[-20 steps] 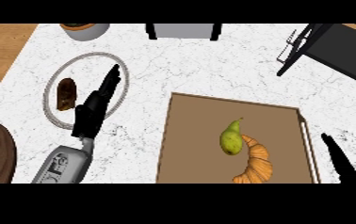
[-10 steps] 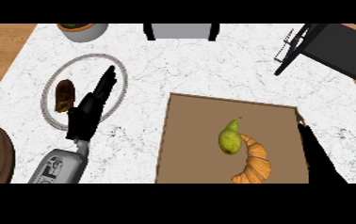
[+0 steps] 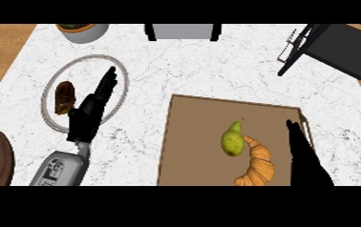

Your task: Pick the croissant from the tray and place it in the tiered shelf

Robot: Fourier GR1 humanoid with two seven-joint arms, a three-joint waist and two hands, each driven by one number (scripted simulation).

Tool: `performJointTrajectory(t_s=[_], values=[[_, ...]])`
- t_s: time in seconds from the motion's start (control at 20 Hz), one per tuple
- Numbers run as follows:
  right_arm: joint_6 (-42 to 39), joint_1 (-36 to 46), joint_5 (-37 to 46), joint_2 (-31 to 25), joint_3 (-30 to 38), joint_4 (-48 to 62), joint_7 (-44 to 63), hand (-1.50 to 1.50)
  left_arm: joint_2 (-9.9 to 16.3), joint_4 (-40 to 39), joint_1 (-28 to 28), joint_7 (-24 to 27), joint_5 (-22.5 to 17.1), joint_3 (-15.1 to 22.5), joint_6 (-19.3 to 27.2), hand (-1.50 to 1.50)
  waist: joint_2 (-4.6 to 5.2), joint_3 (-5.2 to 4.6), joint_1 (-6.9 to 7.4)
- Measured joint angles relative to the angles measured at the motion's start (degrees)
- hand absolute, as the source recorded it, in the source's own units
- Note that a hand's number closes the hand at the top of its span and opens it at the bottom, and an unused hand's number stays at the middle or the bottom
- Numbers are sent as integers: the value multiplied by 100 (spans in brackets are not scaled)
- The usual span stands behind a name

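croissant (image 3: 257,166) lying on tray (image 3: 197,126) by pear (image 3: 233,138), not yet picked | r hand (image 3: 304,160) hovering beside it, fingers straight, holding nothing | l hand (image 3: 91,110) resting open over plate (image 3: 121,73) | shelf (image 3: 324,42) far, all left to do

The counter is viewed steeply from above (a single head view), the tray (image 3: 204,126) lying right of centre.
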State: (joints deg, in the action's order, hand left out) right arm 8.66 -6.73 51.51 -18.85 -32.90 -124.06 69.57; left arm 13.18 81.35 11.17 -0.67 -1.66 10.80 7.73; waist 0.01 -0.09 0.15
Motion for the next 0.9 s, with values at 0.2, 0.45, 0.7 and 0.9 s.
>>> performJointTrajectory(t_s=[0.2,0.45,0.7,0.9], values=[[-191,-26,230,362,40,190,-63,-150,-37,12,47,-87,30,-31,-11,0,-2,2,-11],[-449,-17,363,723,218,458,-189,-150,-75,113,-32,-139,94,-27,-38,0,-3,5,-7],[-716,-35,456,974,425,589,-281,-150,-129,-27,-2,-15,150,-103,-75,0,0,6,-21],[-777,-197,609,1152,507,791,-491,-150,-177,56,-56,-33,188,-125,-110,0,-2,8,-23]])
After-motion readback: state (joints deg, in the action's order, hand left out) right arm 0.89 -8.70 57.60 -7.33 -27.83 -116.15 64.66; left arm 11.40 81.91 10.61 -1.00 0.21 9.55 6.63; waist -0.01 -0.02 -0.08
